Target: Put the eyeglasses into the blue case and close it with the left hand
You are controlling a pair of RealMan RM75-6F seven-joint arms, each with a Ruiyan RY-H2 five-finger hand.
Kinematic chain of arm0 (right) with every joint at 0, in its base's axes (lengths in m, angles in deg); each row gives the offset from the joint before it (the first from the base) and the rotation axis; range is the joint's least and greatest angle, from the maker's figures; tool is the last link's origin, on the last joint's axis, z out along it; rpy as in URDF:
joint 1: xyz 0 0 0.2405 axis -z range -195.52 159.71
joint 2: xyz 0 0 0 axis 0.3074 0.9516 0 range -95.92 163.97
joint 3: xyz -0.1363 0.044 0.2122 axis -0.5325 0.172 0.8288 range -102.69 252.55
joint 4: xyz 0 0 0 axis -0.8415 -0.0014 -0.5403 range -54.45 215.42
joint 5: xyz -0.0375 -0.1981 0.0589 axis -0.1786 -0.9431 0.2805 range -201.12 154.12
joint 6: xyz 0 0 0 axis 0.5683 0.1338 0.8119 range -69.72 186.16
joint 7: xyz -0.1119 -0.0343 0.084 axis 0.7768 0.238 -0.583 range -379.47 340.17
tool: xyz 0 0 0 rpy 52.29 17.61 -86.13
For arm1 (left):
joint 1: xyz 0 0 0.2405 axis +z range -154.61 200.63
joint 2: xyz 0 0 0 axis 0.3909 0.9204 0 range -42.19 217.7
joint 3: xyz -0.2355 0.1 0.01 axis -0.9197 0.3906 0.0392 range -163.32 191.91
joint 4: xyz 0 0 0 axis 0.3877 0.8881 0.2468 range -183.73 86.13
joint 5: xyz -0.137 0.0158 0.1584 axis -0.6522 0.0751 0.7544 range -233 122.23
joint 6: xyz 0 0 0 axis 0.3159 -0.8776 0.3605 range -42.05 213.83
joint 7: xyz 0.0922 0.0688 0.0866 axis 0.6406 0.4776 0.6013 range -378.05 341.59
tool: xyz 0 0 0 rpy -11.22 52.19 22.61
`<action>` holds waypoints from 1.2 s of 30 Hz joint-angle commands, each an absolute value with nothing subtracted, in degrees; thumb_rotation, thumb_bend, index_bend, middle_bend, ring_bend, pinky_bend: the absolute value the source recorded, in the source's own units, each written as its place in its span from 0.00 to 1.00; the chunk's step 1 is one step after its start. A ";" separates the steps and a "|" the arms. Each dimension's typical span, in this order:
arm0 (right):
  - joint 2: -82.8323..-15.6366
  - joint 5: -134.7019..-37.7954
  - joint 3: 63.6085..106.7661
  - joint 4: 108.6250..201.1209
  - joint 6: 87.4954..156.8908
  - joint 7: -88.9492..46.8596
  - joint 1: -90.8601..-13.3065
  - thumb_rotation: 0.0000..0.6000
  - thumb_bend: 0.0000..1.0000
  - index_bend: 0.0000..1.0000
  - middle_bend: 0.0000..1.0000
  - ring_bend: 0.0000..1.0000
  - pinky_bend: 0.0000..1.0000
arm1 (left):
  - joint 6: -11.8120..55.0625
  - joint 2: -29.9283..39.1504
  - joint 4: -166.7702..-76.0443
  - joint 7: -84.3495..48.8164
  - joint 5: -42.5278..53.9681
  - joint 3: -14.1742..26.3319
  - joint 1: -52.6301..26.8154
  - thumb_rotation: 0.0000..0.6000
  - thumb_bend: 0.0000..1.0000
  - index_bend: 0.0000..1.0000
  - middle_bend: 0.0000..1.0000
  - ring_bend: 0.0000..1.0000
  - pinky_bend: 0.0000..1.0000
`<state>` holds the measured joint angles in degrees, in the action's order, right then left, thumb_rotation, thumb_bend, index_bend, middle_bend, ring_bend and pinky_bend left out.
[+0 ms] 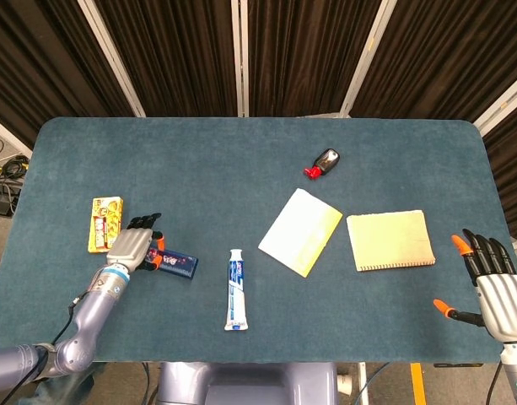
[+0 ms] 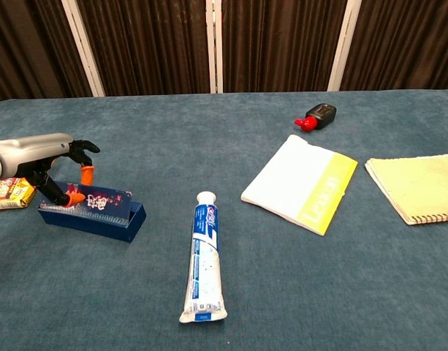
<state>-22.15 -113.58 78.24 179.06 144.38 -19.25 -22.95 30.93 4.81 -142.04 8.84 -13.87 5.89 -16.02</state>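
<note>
Toothpaste tube (image 2: pixel 202 256), blue-white label unreadable

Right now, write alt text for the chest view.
The left hand rests its fingers on a blue case at the table's left. A toothpaste tube lies in front, with two notebooks and a small red-capped bottle to the right.

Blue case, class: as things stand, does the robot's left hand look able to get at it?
Probably yes: the left hand is already over the blue case, fingertips at its near-left end, with nothing between them.
</note>
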 commanded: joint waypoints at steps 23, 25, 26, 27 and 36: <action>-22.12 -113.82 78.07 179.34 144.44 -19.07 -22.86 1.00 0.00 0.00 0.00 0.00 0.00 | 34.27 5.17 -136.39 -0.38 2.48 11.17 -13.79 1.00 0.25 0.03 0.00 0.00 0.00; -22.13 -113.68 78.12 179.29 144.37 -19.09 -22.89 1.00 0.00 0.00 0.00 0.00 0.00 | 34.25 4.25 -135.59 -0.47 2.84 11.18 -13.85 1.00 0.25 0.05 0.00 0.00 0.00; -22.13 -113.60 78.14 179.26 144.30 -19.14 -22.92 1.00 0.00 0.00 0.00 0.00 0.00 | 34.07 3.69 -135.07 -0.37 3.08 11.14 -13.90 1.00 0.25 0.07 0.00 0.00 0.00; -22.13 -113.55 78.16 179.26 144.26 -19.19 -22.94 1.00 0.00 0.00 0.00 0.00 0.00 | 33.91 3.29 -134.73 -0.26 3.20 11.10 -13.92 1.00 0.26 0.07 0.00 0.00 0.00; -22.06 -113.46 78.21 179.21 144.27 -19.47 -22.94 1.00 0.00 0.00 0.00 0.00 0.00 | 34.29 1.86 -133.85 1.09 1.98 10.96 -14.27 1.00 0.30 0.31 0.09 0.04 0.11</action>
